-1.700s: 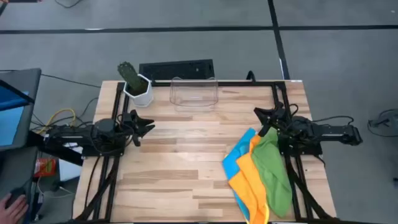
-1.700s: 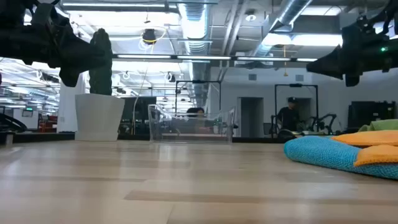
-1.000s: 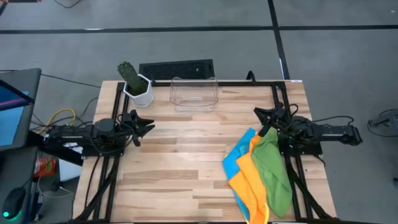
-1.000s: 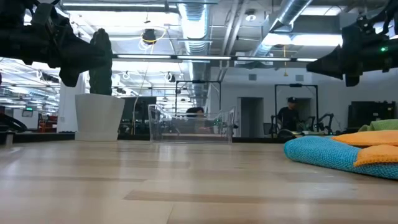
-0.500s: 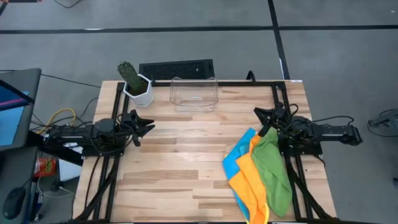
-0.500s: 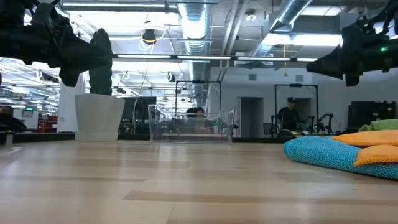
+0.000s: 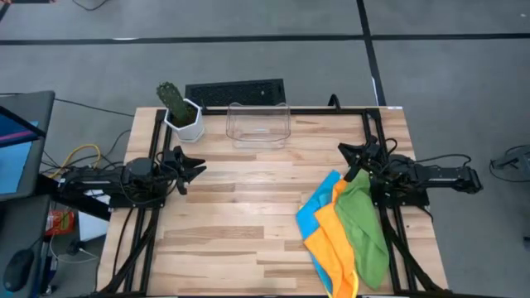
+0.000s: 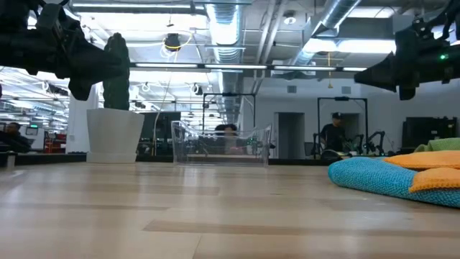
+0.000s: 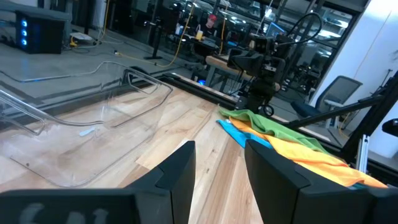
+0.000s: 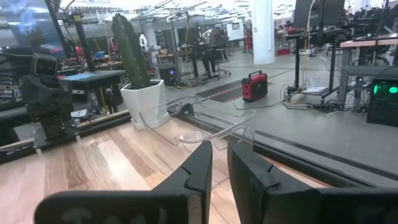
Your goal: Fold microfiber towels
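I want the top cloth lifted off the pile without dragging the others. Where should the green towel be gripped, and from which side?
Probably at the green towel's far corner, the bunched end nearest the right gripper, coming straight down from above. It lies uppermost, draped over the orange towel and blue towel, and that end rises in a fold the fingers could pinch alone.

blue towel (image 8: 374, 178) at 3 o'clock, orange towel (image 8: 424, 160) on top; clear bin (image 8: 221, 147) centre; white pot (image 8: 115, 135) at 9.
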